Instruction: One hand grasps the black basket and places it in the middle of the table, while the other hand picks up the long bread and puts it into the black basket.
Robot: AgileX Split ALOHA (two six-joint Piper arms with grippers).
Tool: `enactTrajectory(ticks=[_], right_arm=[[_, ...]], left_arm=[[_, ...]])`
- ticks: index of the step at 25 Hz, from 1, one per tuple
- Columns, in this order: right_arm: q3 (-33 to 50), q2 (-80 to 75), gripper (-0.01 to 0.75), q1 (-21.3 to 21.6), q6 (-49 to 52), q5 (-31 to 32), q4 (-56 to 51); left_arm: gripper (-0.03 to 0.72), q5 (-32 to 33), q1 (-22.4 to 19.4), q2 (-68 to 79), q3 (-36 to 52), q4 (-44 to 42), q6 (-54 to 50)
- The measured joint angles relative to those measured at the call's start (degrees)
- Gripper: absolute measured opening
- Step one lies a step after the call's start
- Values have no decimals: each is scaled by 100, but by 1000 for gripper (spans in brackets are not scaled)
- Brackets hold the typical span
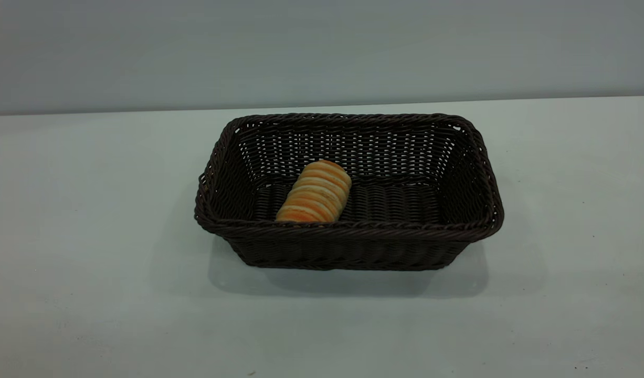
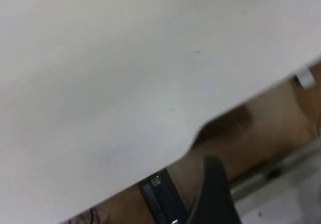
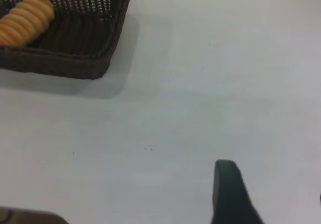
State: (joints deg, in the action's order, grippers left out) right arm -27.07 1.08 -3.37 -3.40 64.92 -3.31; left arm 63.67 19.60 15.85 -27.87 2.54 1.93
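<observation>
The black basket [image 1: 348, 247] stands in the middle of the table [image 1: 91, 294]. The long bread [image 1: 315, 191] lies inside it on the left part of its floor, leaning toward the front wall. Basket [image 3: 75, 58] and bread [image 3: 25, 25] also show in the right wrist view. Neither arm shows in the exterior view. My right gripper [image 3: 273, 184] hovers over bare table, well apart from the basket, open and empty; one dark finger [image 3: 228, 194] shows. My left gripper [image 2: 266, 199] is at the table's edge, open and empty, with one finger [image 2: 213, 189] in view.
In the left wrist view the table's edge [image 2: 241, 101] runs across, with brown floor [image 2: 261, 133] and a black strip [image 2: 158, 199] beyond it. A grey wall [image 1: 322, 47] stands behind the table.
</observation>
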Motion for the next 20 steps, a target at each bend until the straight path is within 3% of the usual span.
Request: enactTrajectory(ticks=[4,8,20], right_arm=[[0,6,442,0,0,0,0],[0,6,441,0,0,0,0],[0,6,440,0,0,0,-7]], left_arm=[[580,5,-1190,-454,0,0,0],[580,25,-1877,-1024,0,0,0],[580,111,-2046,-1713,1,0,5]])
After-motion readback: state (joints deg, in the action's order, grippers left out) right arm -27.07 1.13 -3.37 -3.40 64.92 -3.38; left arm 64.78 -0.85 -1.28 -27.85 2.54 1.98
